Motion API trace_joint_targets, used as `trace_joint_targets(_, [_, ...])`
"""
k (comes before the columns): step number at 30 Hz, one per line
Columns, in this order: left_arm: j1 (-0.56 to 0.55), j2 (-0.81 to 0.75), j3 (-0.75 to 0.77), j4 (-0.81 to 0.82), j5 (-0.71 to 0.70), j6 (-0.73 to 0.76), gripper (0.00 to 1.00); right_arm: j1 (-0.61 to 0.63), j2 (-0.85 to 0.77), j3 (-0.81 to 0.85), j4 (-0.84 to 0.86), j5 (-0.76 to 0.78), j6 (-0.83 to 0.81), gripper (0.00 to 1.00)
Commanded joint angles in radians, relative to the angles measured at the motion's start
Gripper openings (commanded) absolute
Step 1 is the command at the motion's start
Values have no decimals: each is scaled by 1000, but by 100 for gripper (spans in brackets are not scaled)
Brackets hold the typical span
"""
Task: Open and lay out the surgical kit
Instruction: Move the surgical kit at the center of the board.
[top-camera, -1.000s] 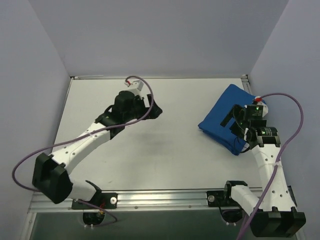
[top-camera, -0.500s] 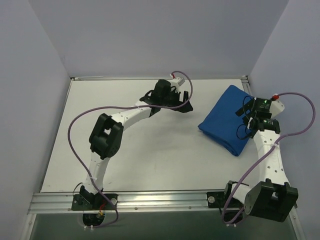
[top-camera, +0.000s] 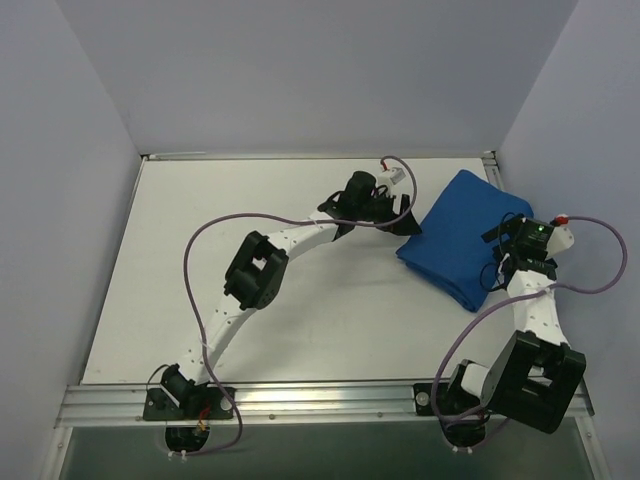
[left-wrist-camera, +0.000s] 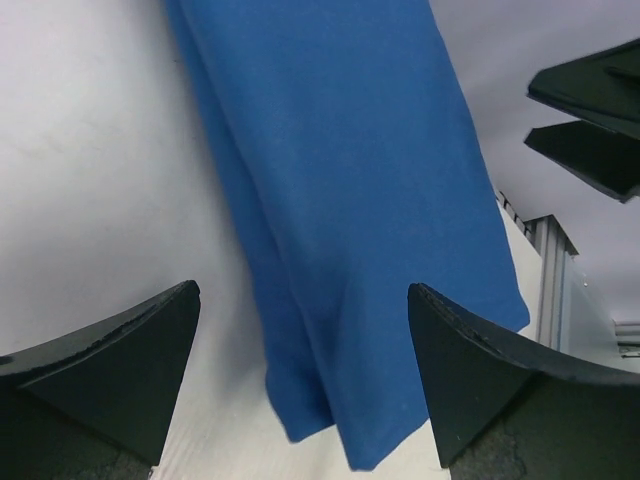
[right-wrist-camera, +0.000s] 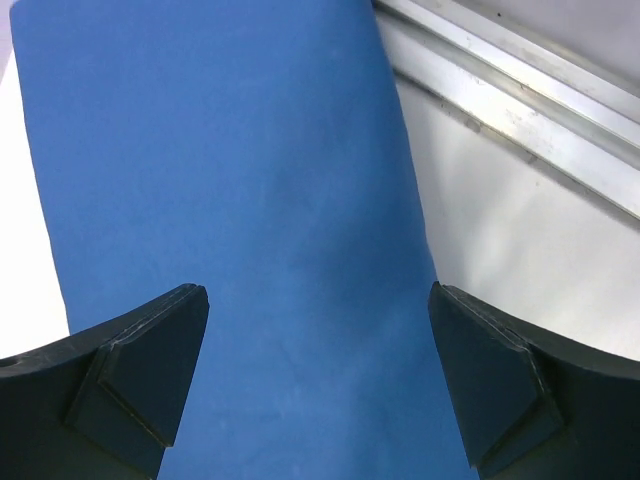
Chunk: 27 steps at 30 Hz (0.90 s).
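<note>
White table (top-camera: 330, 320), lavender walls (top-camera: 300, 70), folded blue wrap (top-camera: 455, 240)

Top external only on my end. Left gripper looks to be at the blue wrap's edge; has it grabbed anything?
Observer: No. The left wrist view shows the left gripper wide open, with the blue wrap lying in the gap ahead, not pinched.
Operator: Right side?
Observer: The right gripper is open too. Flat cloth fills most of its view, with a metal rail beside the wrap.
Operator: Any tray or instruments exposed?
Observer: None in either wrist view. The left one shows stacked fold layers along the wrap's edge, folded shut.
</note>
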Motion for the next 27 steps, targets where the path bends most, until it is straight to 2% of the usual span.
trace_joint_targets(1, [-11,62,104,7,70,-66,94,-35,59,-37,118,-61,8,98])
trace_joint_targets(7, [-23,134,155,-27,89,-74,94,-61,186,-55,206,-126,17,96])
trace_joint_targets(9, [-21,140,154,-34,93,-68,100,-61,226,-55,233,-143,14,96])
trace_joint_targets(12, [-14,135,138,-35,122,-56,65,-61,286,-34,241,-179,-1,95])
trace_joint_targets(13, [-12,132,129,-30,132,-65,47,-60,300,-20,235,-190,-7,94])
trace_joint_targets(16, [0,115,91,-15,145,-73,33,-56,335,-8,230,-215,-29,93])
trace_joint_targets(19, [14,94,46,-25,147,-74,3,-44,341,6,207,-222,-56,93])
trace_joint_targets(22, [38,43,-32,-5,136,-100,2,-14,354,35,174,-238,-78,91])
trace_joint_targets(27, [75,-124,-338,63,44,-134,2,78,383,89,144,-232,-115,90])
